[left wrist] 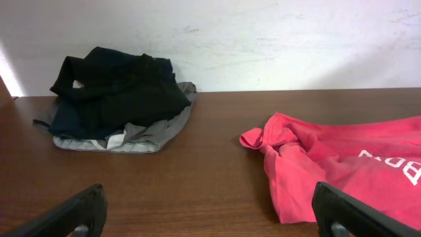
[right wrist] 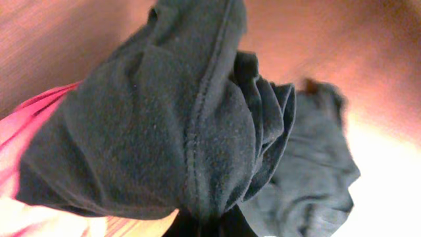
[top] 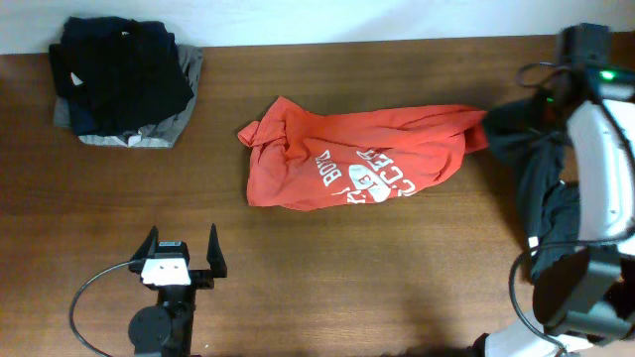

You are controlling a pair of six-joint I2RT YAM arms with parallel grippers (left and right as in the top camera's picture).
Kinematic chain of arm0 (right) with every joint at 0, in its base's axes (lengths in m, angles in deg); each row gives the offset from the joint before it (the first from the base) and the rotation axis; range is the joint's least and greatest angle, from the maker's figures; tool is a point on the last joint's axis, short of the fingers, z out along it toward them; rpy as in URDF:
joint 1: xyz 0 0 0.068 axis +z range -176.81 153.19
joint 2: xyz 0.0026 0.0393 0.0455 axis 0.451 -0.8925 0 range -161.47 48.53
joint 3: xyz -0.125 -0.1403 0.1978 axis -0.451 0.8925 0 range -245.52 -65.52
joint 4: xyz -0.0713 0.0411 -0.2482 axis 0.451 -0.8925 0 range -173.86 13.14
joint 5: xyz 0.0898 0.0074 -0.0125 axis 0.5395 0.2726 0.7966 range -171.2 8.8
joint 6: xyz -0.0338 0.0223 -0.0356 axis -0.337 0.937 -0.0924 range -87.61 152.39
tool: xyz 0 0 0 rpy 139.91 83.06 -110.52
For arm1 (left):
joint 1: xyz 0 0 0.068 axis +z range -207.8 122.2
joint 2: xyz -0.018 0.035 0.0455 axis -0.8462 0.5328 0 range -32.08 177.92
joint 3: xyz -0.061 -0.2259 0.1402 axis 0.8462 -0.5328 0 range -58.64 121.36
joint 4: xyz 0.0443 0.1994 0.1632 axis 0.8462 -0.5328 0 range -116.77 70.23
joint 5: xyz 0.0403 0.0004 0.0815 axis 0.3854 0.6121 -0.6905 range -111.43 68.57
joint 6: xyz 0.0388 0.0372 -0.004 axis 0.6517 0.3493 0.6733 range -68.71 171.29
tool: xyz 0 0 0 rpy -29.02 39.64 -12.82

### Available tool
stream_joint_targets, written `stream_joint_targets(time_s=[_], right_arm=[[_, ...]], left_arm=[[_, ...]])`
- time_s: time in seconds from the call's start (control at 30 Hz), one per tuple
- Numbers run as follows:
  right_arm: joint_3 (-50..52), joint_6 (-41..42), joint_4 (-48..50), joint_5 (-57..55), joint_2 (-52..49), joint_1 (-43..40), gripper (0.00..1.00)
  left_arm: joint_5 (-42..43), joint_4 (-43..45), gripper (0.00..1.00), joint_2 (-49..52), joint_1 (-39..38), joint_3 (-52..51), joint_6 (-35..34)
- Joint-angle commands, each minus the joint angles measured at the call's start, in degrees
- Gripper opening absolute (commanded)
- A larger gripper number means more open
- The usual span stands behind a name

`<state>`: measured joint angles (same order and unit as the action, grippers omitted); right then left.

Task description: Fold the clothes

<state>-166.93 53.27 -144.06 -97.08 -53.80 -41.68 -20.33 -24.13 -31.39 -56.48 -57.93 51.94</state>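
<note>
right claw (right wrist: 204, 222) is clamped on a charcoal garment (top: 541, 188). its fingers are buried in the bunched cloth, which gathers into a tight fold at the bottom edge of the right wrist view, so the grip shows only by that pinch. seen from overhead, this garment hangs in a long dark drape beside the shirt (top: 367, 149), on the side of the right arm (top: 600, 169), and its upper corner touches the shirt's nearest tip. in the right wrist view a strip of the shirt's red shows just behind the dark cloth, at the lower left.

left claw (top: 182, 240) stands wide, jaws spread with nothing between them. it sits on the near side of the shirt, off toward its bunched end, well apart from the cloth and touching none of it. from its own camera both fingers (left wrist: 72, 214) frame the bottom corners, and the shirt lies ahead and to the right of them.

the shirt is red-orange, with white lettering (top: 362, 180) on the chest. it lies unfolded and rumpled on the brown table (top: 347, 297), stretched crosswise, one end bunched into wrinkles, the other drawn out to a point that meets the charcoal garment.

a pile (top: 124, 79) of dark clothes, black on top with grey beneath, sits well apart from the shirt, beyond its bunched end and toward the wall (left wrist: 263, 39).
</note>
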Motion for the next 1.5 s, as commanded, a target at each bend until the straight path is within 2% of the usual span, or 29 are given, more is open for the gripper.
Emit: stream_joint_targets(time_s=[0.0,0.07,0.17,0.2,0.27,0.3,0.47,0.57,0.9,1.23,1.47], right_arm=[[-1.16,2.56,-0.37,-4.79,1.97,-5.95,0.04],[-1.16,2.58,-0.37,-4.59,1.77,-9.4,0.07],[-1.16,2.6,-0.55,-4.15,1.62,-13.92,0.18],[-1.16,2.58,-0.52,-3.15,1.62,-15.17,0.28],[-1.16,2.47,-0.68,-0.09,1.62,-16.96,0.86],[-1.16,2.01,-0.81,2.21,1.62,-17.66,0.99],[-1.14,-6.1,-0.48,21.9,1.62,-18.34,0.98],[-1.01,-8.66,0.15,29.64,1.55,-16.79,0.99],[-0.15,-7.74,7.52,30.47,-3.04,-7.76,0.99],[-0.17,6.99,20.26,30.91,-15.65,-4.59,0.99],[-0.15,10.91,25.7,31.71,-20.37,-4.59,0.99]], left_arm=[[0.66,-0.22,0.99,-0.33,0.39,-0.2,1.09],[0.66,-0.24,0.99,-0.33,0.39,-0.2,1.09],[0.63,-0.22,0.99,-0.33,0.39,-0.2,1.09],[0.7,-0.22,0.99,-0.33,0.39,-0.17,1.09],[0.63,-0.24,0.99,-0.33,0.39,-0.17,1.09],[0.66,-0.24,0.99,-0.33,0.39,-0.17,1.09],[0.63,-0.24,0.99,-0.33,0.39,-0.17,1.09],[0.66,-0.24,0.99,-0.33,0.39,-0.17,1.09],[0.63,-0.24,0.99,-0.33,0.39,-0.17,1.09],[0.66,-0.24,0.99,-0.33,0.39,-0.17,1.09],[0.63,-0.24,0.99,-0.33,0.39,-0.17,1.09]])
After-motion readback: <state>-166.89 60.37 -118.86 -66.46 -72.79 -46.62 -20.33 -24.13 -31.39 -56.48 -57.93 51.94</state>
